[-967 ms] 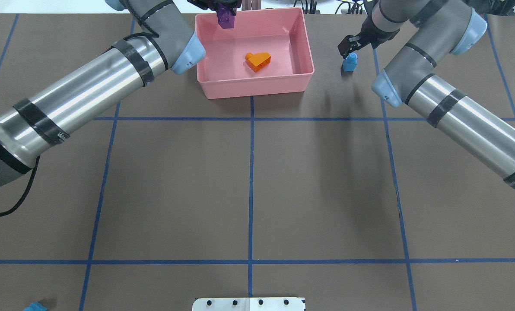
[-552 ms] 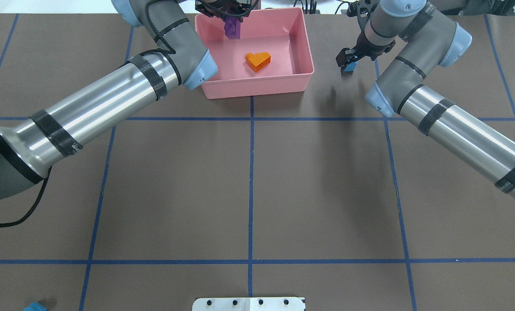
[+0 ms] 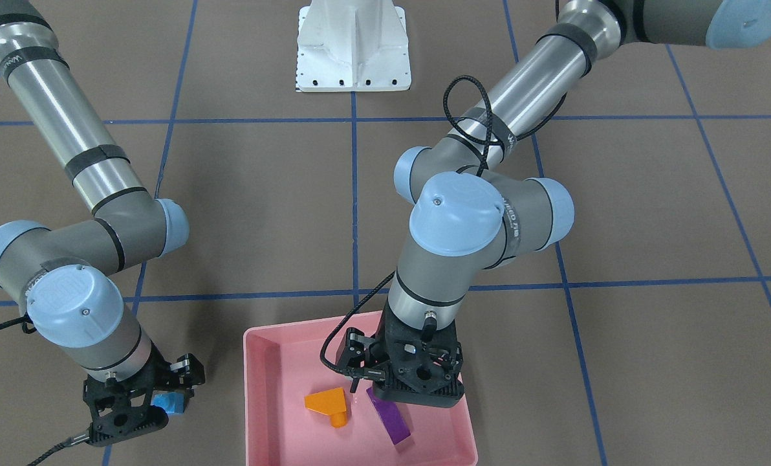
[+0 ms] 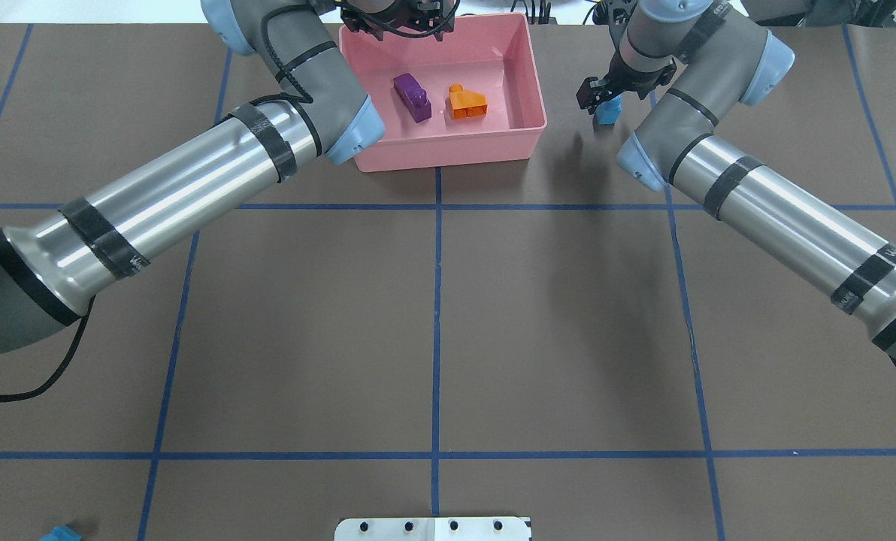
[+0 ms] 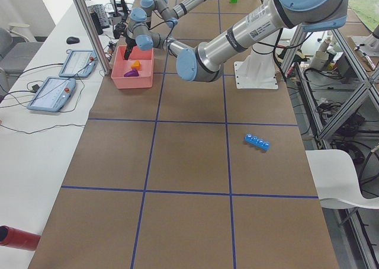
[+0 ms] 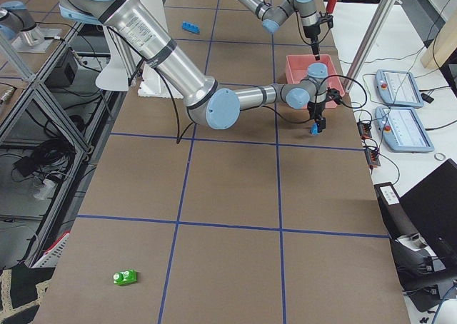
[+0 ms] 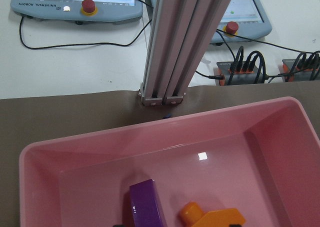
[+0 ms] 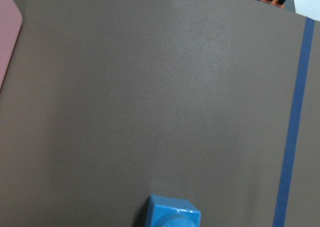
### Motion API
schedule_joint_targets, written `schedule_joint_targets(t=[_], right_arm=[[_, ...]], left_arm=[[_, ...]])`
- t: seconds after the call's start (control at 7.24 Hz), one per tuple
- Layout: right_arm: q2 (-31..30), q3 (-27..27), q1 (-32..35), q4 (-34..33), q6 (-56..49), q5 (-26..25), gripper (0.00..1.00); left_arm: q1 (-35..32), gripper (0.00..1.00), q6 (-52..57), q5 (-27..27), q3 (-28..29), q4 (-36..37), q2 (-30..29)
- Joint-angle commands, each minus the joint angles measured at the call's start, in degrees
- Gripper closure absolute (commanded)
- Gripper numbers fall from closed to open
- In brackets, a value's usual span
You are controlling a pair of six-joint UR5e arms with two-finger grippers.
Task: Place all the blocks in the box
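Note:
The pink box (image 4: 448, 154) stands at the table's far middle. The purple bar (image 4: 412, 98) and the orange sloped block (image 4: 468, 102) lie inside it, side by side, also in the front view (image 3: 389, 421) (image 3: 327, 404). My left gripper (image 4: 399, 16) hangs open and empty over the box's far part. My right gripper (image 4: 600, 96) is low over the small blue block (image 4: 607, 113), which stands on the table right of the box. Its jaws look open around the block. The right wrist view shows that block (image 8: 172, 214) at its bottom edge.
The long light-blue block (image 5: 257, 141) lies on the table near the robot's left side. The green block (image 6: 126, 276) lies far off at the robot's right. The white base plate (image 4: 433, 528) sits at the near table edge. Operator pendants (image 7: 75, 4) lie beyond the box.
My left gripper let go of the purple bar, which now lies in the box. The orange block shifted right. My right gripper came down by the small blue block.

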Motion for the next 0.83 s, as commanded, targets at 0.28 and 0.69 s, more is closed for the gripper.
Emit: schedule_joint_targets(t=[0.28,0.69], right_arm=[[0.78,-2.67,-0.41,2.12,1.98,-0.34,0.09],[0.78,-2.67,-0.50,2.04,4.09,-0.25,1.00]], left_arm=[[-4.40,0.00,5.89,-11.25,-22.89,22.04,8.53],[-5.28,0.00,14.95,-11.79,-48.74,37.08,24.80]])
